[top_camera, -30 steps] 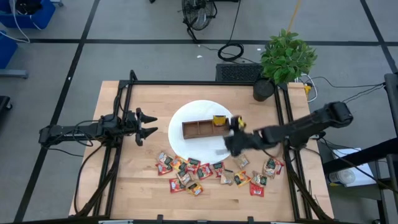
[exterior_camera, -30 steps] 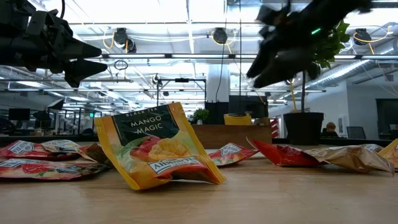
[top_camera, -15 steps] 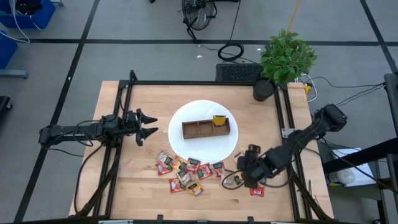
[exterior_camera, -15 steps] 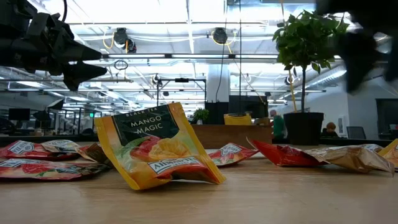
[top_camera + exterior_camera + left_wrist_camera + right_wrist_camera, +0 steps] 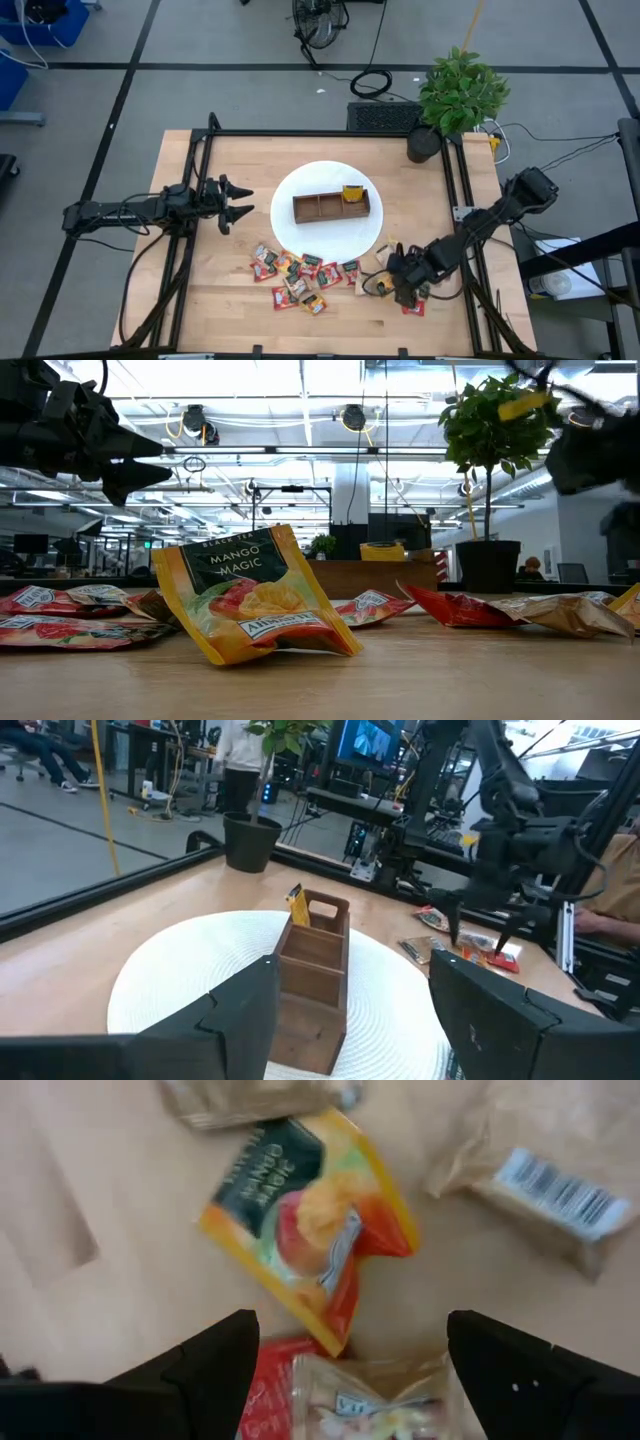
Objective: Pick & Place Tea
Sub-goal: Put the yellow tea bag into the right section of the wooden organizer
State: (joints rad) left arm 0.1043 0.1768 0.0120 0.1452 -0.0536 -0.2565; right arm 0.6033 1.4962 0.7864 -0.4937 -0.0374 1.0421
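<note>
Several red, tan and yellow tea sachets [image 5: 300, 275] lie flat along the table's near side. One yellow sachet [image 5: 352, 194] stands in the right-end compartment of the brown wooden tray [image 5: 330, 207], which sits on a round white mat [image 5: 290, 235]. My right gripper [image 5: 392, 282] hangs open above the sachets at the near right, pointing down. Below its fingers [image 5: 210, 1370] lie an orange-yellow sachet [image 5: 310, 1230], a tan one [image 5: 540, 1180] and a red one [image 5: 275, 1400]. My left gripper [image 5: 240, 205] waits open and level, left of the mat.
A potted plant [image 5: 455, 95] stands at the table's far right corner. Black frame rails [image 5: 200, 180] run along the table's left, far and right sides. Bare wood lies between the mat and the left rail. In the low view a Mango Magic sachet [image 5: 250, 600] stands closest.
My right gripper has swung from beside the tray's right end toward the table's near right corner and come down over the loose sachets, rolling and tipping from nearly level to pointing down. The yellow sachet stays in the tray.
</note>
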